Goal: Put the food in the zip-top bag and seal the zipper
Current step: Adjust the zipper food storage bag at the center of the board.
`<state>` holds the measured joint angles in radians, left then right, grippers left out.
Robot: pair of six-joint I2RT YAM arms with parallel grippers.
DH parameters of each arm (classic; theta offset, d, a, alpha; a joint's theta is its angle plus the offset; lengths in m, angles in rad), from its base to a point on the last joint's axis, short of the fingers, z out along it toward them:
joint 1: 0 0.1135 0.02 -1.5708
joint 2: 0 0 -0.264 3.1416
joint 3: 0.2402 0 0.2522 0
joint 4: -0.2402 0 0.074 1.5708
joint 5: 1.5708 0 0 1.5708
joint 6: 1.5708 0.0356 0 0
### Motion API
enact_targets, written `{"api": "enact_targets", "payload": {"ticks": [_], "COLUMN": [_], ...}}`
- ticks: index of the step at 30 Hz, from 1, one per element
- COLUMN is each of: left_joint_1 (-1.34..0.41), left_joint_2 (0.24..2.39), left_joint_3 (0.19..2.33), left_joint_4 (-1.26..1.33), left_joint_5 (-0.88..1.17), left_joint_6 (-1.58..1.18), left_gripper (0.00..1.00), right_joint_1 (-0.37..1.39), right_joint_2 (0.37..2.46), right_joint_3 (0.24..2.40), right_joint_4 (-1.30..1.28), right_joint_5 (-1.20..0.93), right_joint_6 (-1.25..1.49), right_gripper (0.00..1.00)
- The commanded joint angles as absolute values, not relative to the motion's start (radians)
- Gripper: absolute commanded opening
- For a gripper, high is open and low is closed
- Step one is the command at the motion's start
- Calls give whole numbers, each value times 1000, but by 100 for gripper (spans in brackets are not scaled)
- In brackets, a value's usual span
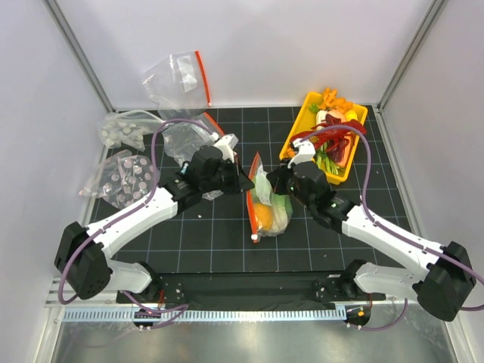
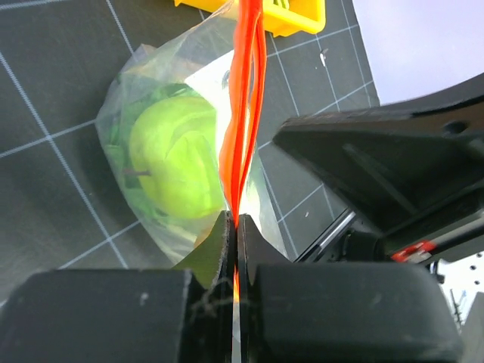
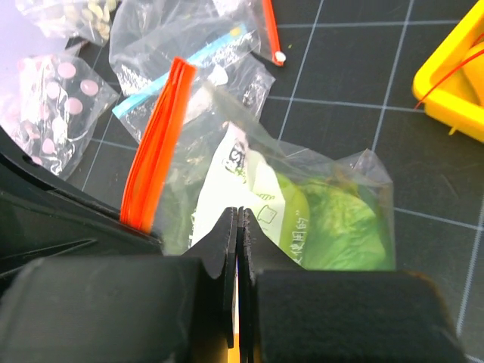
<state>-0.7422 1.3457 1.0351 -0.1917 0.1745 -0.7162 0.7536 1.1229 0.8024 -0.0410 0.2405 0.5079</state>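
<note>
The zip-top bag (image 1: 271, 206) lay at the middle of the desk (image 1: 204, 242), between the two wrists. Its zipper (image 1: 252, 195) ran front to back along the bag's left edge. Through the clear film showed the lettuce (image 1: 282, 206) and a yellow-orange piece (image 1: 263, 217). The left wrist view also showed a round green fruit (image 2: 178, 155) inside. A white label (image 3: 253, 198) sat on the film facing the right wrist camera. Whether the zipper was pressed shut along its whole length could not be told.

The left arm (image 1: 128, 215) extended from its base at the near left, forward and to the right. Its wrist pointed at the bag's left edge. The left jaws were clenched on the zipper, the orange strip running straight out from between them. The right arm (image 1: 386, 234) extended from the near right, forward and to the left, with its wrist at the bag's far right side. The right jaws were clenched too, pinching the bag's film just at the label.

Beyond the right wrist stood a yellow tray (image 1: 302, 113) holding more toy food. Left of the left wrist lay dotted pouches (image 1: 125, 178) and other clear bags (image 1: 178, 76).
</note>
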Motion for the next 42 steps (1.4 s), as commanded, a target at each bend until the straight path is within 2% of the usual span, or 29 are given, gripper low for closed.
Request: {"api": "enact_targets", "payload": {"ticks": [1,6,12,19,23,27,29,35,38,40,41,42], "left_joint_1": [-744,-745,-833,-959,-968,-968,-968,-991,-1008,-1011,-1014,-1017], "left_joint_2": [1293,1305,1310,1404,1428,1443,1466,1512,1535,1531,1523,1491], "left_joint_3": [1063,1120,1179,1399,1503,1532,1554,1513,1509,1499,1487,1468], "left_joint_4": [-199,-258,-322,-619,-696,-750,-813,-835,-818,-801,-784,-760], "left_joint_5": [167,262,284,134,161,86,-53,-77,-155,-169,-169,-160], "left_joint_6": [-661,-598,-462,-307,-211,-66,-20,139,158,153,153,153], "left_gripper": [0,0,0,0,0,0,0,0,3,11,16,18], "right_joint_1": [756,756,756,758,756,756,756,756,756,756,756,755], "right_joint_2": [1057,1003,902,838,809,752,732,773,784,782,773,766], "right_joint_3": [815,822,853,839,828,798,779,796,808,805,801,795], "right_joint_4": [-35,-60,-136,-136,-137,-91,-72,-89,-107,-104,-100,-97], "right_joint_5": [308,340,463,534,563,502,503,491,463,440,431,414], "right_joint_6": [502,454,376,359,364,339,336,319,310,299,295,291], "right_gripper": [1,2,4,6,5,6,6,8,11,20,29,32]}}
